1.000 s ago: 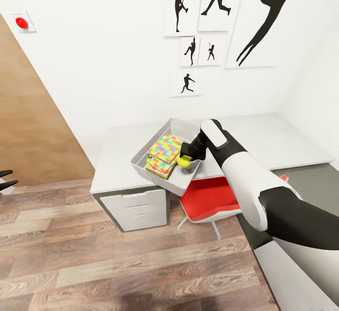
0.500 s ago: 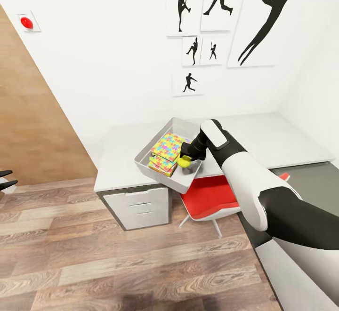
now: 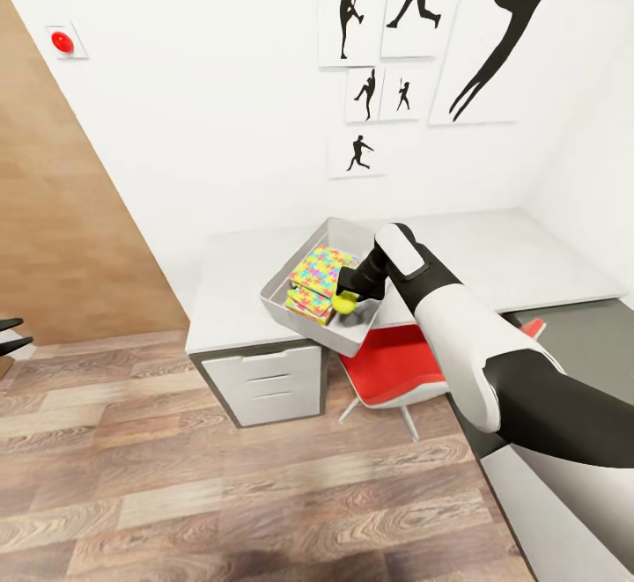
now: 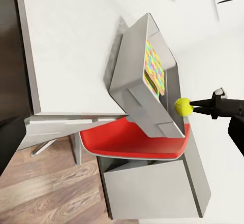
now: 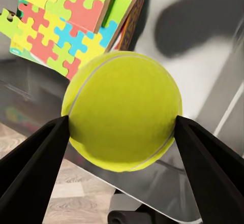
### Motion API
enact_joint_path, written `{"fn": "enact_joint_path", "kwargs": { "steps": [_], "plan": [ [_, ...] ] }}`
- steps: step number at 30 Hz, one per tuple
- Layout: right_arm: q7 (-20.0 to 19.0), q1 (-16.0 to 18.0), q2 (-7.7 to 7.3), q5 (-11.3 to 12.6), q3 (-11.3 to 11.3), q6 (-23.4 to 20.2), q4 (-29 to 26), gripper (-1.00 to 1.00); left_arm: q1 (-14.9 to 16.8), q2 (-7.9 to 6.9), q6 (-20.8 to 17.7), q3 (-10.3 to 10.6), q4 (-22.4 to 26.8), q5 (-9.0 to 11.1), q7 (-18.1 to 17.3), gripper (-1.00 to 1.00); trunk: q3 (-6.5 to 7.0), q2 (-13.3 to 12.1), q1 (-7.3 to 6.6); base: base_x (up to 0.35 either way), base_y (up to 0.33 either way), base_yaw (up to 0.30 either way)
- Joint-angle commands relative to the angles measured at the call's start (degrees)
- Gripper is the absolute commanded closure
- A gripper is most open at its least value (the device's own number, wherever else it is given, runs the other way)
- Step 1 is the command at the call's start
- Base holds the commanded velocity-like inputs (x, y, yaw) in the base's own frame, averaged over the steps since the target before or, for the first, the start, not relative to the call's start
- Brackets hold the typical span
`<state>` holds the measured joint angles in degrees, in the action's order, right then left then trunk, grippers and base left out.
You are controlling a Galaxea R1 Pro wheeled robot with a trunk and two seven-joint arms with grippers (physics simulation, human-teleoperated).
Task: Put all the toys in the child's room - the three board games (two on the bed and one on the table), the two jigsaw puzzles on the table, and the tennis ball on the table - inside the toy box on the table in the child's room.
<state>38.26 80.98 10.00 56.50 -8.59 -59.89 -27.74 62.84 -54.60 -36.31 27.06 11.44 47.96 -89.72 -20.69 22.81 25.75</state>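
My right gripper (image 3: pixel 347 298) is shut on the yellow-green tennis ball (image 3: pixel 344 301) and holds it just above the near end of the light grey toy box (image 3: pixel 291 313) on the pale table (image 3: pixel 238 283). The ball (image 5: pixel 122 111) sits squeezed between the two black fingers (image 5: pixel 31 153), and it also appears in the left wrist view as the tennis ball (image 4: pixel 183 105). Inside the box lies a stack topped by a jigsaw puzzle (image 3: pixel 321 269) of yellow, pink, blue and green pieces, with flat boxes under it. My left gripper (image 3: pixel 9 334) stands at the far left edge, its fingers apart.
A red chair (image 3: pixel 387 371) stands tucked under the table beside the white drawer cabinet (image 3: pixel 264 379). A lower dark grey desk (image 3: pixel 572 327) runs along the right. Black athlete silhouettes (image 3: pixel 493 27) hang on the white wall. Wood plank floor (image 3: pixel 220 494) lies open in front.
The whole head view has shifted, so the table and box sit further right in the picture. My right gripper keeps the ball over the box.
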Motion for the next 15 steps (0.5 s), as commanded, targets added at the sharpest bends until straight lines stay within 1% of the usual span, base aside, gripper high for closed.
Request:
{"fn": "enact_joint_path", "kwargs": {
  "steps": [1, 4, 9, 15],
  "plan": [
    [0.48, 0.05, 0.00, 0.45, -0.13, -0.11, -0.03, 1.00, 0.09, -0.05, -0.61, 0.48, -0.02, 0.29, -0.28, -1.00, -0.11, 0.11, 0.03, -0.024, 0.002, 0.000],
    [0.50, 0.04, 0.00, 0.45, -0.18, -0.11, -0.04, 1.00, 0.09, -0.04, -0.61, 0.48, -0.02, 0.29, -0.28, -1.00, -0.11, 0.11, 0.03, -0.023, 0.001, 0.000],
    [0.50, -0.01, 0.00, 0.45, -0.28, -0.11, -0.03, 1.00, 0.09, -0.02, -0.61, 0.50, -0.02, 0.29, -0.28, -1.00, -0.11, 0.11, 0.03, -0.122, 0.000, 0.000],
    [0.50, -0.02, 0.00, 0.45, -1.12, -0.11, 0.04, 1.00, 0.09, 0.02, -0.61, 0.54, -0.02, 0.28, -0.28, -1.00, -0.11, 0.11, 0.03, -0.019, 0.000, 0.000]
  ]
}}
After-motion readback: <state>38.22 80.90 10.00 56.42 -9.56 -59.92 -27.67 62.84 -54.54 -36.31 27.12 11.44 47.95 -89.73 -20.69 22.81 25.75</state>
